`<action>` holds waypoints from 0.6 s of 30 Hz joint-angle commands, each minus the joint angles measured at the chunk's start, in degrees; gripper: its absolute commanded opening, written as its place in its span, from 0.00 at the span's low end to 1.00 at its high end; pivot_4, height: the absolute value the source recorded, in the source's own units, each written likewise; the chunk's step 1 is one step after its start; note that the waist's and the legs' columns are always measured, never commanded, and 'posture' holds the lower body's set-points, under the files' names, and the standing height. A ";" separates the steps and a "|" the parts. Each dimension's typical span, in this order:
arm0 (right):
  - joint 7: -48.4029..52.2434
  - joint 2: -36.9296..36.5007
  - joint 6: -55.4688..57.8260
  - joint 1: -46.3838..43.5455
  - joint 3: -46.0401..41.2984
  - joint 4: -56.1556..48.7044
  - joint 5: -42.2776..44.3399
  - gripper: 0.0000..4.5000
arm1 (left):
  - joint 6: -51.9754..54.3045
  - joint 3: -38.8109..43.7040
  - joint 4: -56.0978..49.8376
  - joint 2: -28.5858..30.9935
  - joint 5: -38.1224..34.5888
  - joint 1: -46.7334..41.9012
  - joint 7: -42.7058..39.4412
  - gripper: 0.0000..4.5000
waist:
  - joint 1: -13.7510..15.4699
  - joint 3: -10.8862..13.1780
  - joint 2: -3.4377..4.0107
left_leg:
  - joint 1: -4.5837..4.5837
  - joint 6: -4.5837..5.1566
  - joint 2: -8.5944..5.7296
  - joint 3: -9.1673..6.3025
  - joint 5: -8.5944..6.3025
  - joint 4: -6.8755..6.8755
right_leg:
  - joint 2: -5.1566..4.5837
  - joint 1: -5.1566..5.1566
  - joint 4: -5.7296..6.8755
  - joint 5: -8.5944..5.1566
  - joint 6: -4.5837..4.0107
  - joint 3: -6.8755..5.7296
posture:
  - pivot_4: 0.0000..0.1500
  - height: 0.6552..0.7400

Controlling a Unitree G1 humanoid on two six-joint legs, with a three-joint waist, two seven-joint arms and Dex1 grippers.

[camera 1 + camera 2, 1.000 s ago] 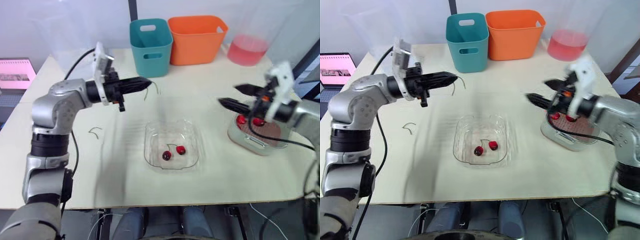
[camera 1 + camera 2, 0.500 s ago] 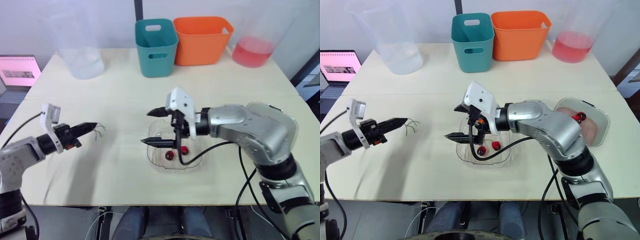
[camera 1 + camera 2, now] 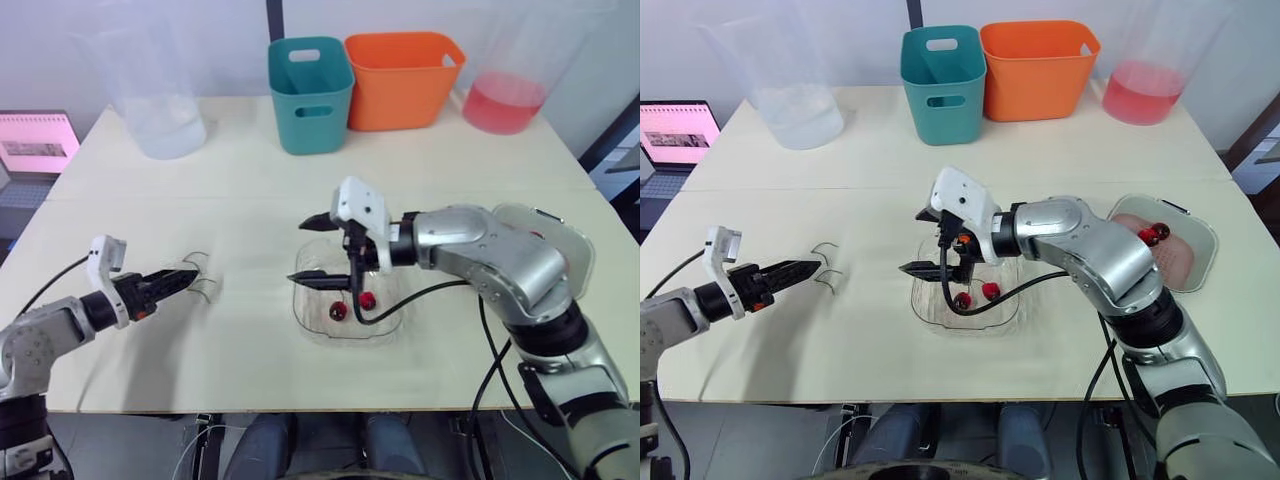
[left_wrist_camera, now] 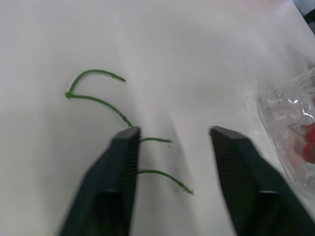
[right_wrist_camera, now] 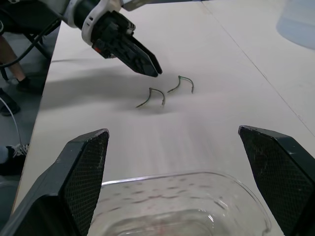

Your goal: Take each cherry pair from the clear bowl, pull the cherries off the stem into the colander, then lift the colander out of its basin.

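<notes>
At lower left the left gripper (image 3: 188, 278) has let go. Its fingers are apart, and its stem (image 4: 162, 174) now lies on the table beside an older stem (image 4: 93, 81). At centre the right gripper (image 3: 302, 252), wide open, has swung over the bowl (image 3: 398, 300), where one cherry pair (image 3: 367, 299) remains, likely next. The colander (image 3: 1185, 265) waits at right, and nothing seems to block the way. Bins (image 3: 308, 80) stand at top.

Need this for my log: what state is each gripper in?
Left gripper: open, empty, by loose green stems.
Right gripper: open, empty, above the clear plastic bowl.
</notes>
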 commanded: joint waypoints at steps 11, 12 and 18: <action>-1.60 -4.28 1.97 7.92 -20.94 -1.77 6.43 1.00 | -11.18 -3.47 -8.19 9.37 1.07 -10.53 -10.78 0.99 | 1.17 0.01 -0.08 | -0.02 -0.04 -0.02 -0.02 0.01 -0.07 | -0.04 0.13 -0.27 0.02 -0.03 -0.03 | 1.00 1.00; -1.77 -5.78 2.90 9.61 -24.49 -1.74 7.49 1.00 | -10.85 -4.53 -10.61 8.22 -0.04 -12.43 -10.01 0.99 | 1.28 0.01 -0.07 | -0.01 -0.04 -0.03 0.00 0.00 -0.07 | -0.04 0.19 -0.35 0.02 -0.03 -0.02 | 1.00 1.00; -1.09 -14.68 7.84 17.33 -37.77 -3.08 12.77 1.00 | -9.31 -11.80 -19.56 5.41 -1.99 -16.36 -9.83 0.99 | 1.10 0.01 -0.06 | -0.03 -0.02 -0.02 0.10 -0.01 -0.08 | -0.04 0.20 -0.43 0.03 -0.02 0.00 | 1.00 1.00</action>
